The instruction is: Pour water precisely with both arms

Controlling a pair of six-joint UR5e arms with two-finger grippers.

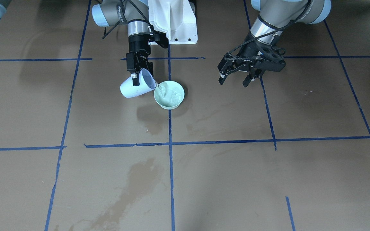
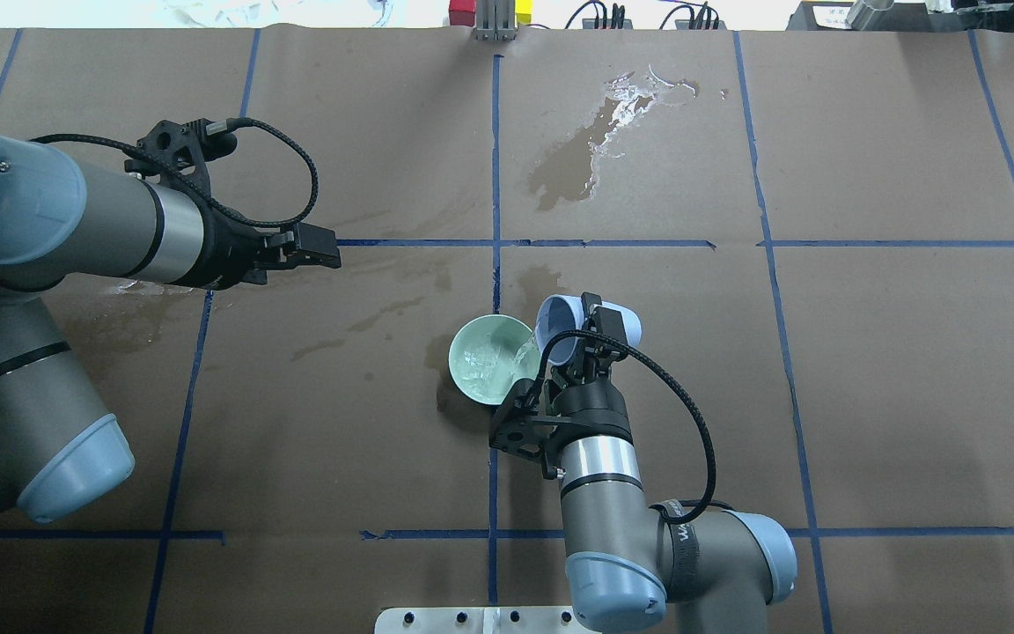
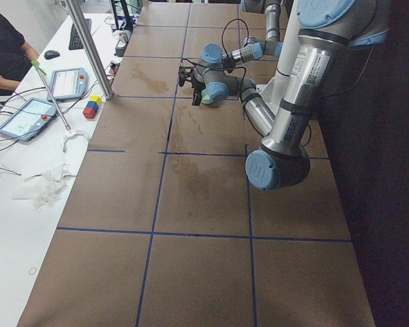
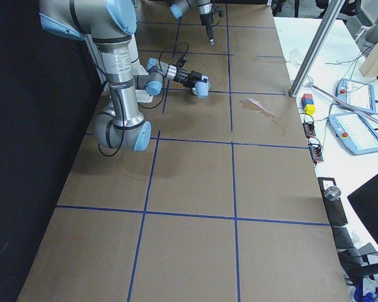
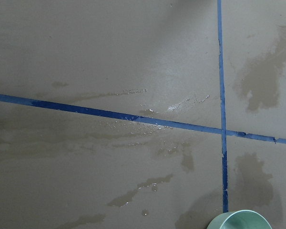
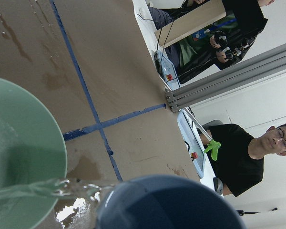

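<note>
Right now the water (image 1: 160, 89) runs in a thin clear stream from the cup (image 1: 130, 88) into the bowl (image 1: 167, 106), with some already pooled in the bowl's bottom. It cannot be grasped. It is steered only by the cup's tilt, so it will likely slosh and splash at any jerk.

The cup looks light, stiff and smooth. It is tipped on its side, its lip just over the bowl's near rim. The right gripper (image 1: 140, 78) is clamped across the cup's body, both fingers outside. That seems a sound hold, though a wet wall could slip.

The bowl stands free on the worktop (image 1: 236, 176), held by nothing. It is probably light enough to slide if the cup's lip bumps it.

The left gripper (image 1: 234, 80) hovers with its fingers spread and nothing between them, well apart from the bowl on its other side. Nothing lies between it and the bowl.

Wet patches (image 2: 577, 158) darken the worktop near the bowl and further off, so the surface may be slick. A person (image 6: 238, 157) sits beyond the worktop's far edge.
</note>
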